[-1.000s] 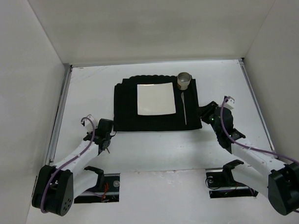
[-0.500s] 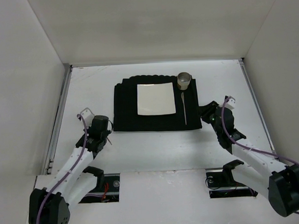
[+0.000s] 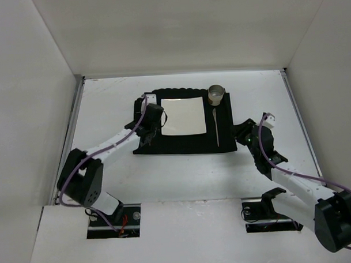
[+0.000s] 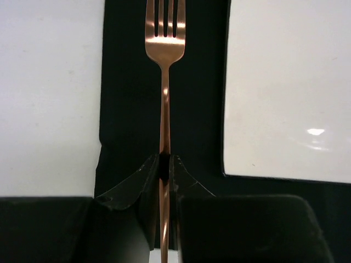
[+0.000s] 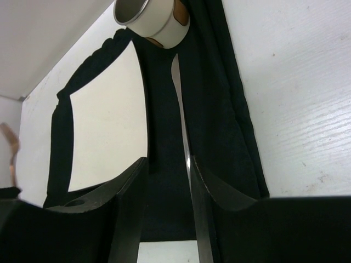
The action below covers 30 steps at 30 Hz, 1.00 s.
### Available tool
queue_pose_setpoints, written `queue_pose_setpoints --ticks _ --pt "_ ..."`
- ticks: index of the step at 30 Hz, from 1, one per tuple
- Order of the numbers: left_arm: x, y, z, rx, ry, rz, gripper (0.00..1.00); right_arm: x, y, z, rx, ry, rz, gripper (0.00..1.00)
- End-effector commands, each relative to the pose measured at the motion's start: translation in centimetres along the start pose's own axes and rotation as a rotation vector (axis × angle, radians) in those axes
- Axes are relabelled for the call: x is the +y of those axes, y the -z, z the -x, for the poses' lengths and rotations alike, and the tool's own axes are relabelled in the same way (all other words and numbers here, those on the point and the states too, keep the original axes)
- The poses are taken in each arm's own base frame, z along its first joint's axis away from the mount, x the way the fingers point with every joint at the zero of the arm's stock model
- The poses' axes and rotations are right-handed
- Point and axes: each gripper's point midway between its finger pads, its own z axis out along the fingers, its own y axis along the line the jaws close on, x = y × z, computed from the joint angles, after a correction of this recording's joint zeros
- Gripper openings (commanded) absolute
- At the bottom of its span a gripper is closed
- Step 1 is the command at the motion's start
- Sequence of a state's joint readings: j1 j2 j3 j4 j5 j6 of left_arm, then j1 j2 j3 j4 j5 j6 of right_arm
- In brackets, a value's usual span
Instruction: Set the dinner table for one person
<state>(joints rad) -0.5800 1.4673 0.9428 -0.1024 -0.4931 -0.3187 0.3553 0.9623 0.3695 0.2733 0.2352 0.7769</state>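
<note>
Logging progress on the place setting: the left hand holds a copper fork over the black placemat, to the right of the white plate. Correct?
No: the left hand holds the copper fork over the black placemat to the left of the white plate, not the right. The left wrist view shows it.

White arms (image 3: 112,144), blk joints (image 3: 79,181), purple cables (image 3: 292,172); L hand (image 4: 164,160), R hand (image 5: 167,160) blk-fingered

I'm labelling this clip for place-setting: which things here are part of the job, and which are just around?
Part of the job: dinner table, black placemat, white plate, cup, knife, fork pinched in the left hand.

Just there: purple cables, side rails, white walls.
</note>
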Motion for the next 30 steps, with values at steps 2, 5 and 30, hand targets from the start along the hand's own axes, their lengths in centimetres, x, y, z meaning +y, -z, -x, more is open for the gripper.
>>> queue_pose_setpoints --ticks 2,5,30 --pt "-0.6 -2.8 -0.1 0.043 -0.054 -0.02 0.04 2.3 0.0 2.0 -0.067 0.002 0.067 0.43" --pt "-0.7 -3.8 -0.7 0.056 -0.067 -0.004 0.04 2.4 -0.1 1.8 -0.056 0.004 0.071 0.43" --pt "-0.9 -7.0 -3.6 0.131 -0.075 0.023 0.15 3.1 -0.1 1.3 -0.041 0.013 0.089 0.45"
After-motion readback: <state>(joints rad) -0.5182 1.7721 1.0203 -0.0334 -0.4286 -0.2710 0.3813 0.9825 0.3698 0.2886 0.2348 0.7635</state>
